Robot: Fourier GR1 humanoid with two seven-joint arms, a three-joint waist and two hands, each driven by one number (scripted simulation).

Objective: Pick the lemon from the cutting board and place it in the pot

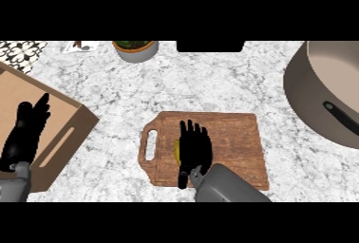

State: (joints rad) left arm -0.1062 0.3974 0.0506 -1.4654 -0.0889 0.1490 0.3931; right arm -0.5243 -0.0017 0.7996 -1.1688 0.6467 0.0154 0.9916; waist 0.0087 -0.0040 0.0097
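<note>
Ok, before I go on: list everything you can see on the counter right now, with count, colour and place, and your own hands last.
counter: one, white and grey marble, fills the view.
cutting board: one, brown wood with a handle slot at its left end, centre.
lemon: one, yellow, on the cutting board, mostly hidden under the right hand.
pot: one, grey-brown with a dark handle, right edge, partly cut off.
box: one, tan, open, left edge.
plant pot: one, light grey with greenery, top, left of centre.
dark object: one, black, top centre, cut off.
patterned tile: one patch, black and white, top left corner.
left hand: black, open, resting over the box.
right hand: black, fingers straight, over the lemon.
</note>
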